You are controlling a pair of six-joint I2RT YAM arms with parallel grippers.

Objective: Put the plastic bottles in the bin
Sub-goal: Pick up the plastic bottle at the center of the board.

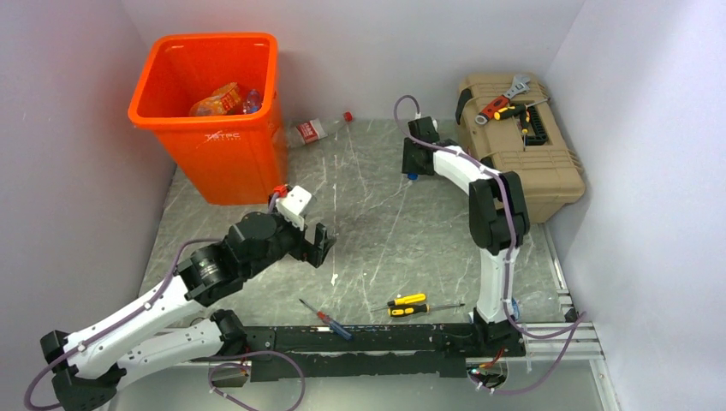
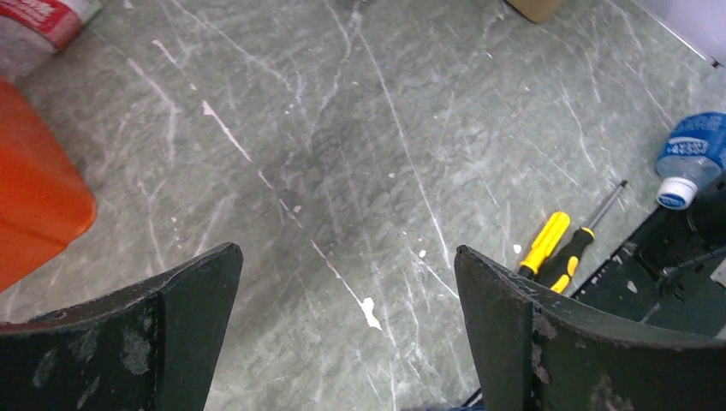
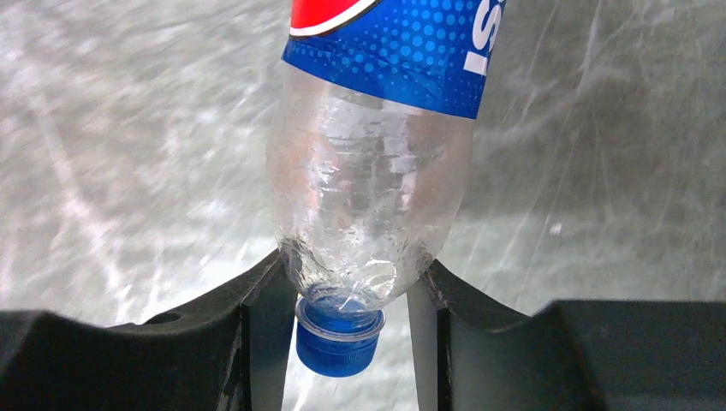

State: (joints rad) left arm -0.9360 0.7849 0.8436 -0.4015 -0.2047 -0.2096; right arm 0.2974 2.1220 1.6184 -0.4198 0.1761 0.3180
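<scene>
Orange bin [image 1: 214,137] stands at approx 11 o'clock on the grey tabletop [image 1: 377,231], w/ a few crushed bottles [image 1: 224,100] already inside. Just beside it, at about 2 o'clock from the bin, a red-label bottle [image 1: 312,130] lies on its side by the back wall, red cap pointing R.

R gripper [image 3: 353,261] is at about 12 o'clock of the table. It has closed in on a blue-label bottle [image 3: 377,163]. Both pads touch the clear shoulder just above the blue cap [image 3: 339,342], which pokes out btwn the fingers twd the wrist cam. Can't tell whether that bottle is lifted or resting on the table.

L gripper [image 2: 347,253] is mid-table, approx 5 o'clock from the bin. Its jaws are spread wide w/ nothing held, and only tabletop shows in the gap.

One more, a white-cap bottle [image 2: 685,163] w/ a blue label, shows at 3 o'clock in the L wrist view, close to the black rail.

Two yellow-handled screwdrivers [image 1: 407,304] lie at 6 o'clock near the front rail. A red/blue-handled screwdriver [image 1: 325,318] lies at their 9 o'clock, apart from them. Tan toolbox [image 1: 522,141] is at 2 o'clock, lid down, w/ a red-handled wrench and yellow/black-handled tools on top.
</scene>
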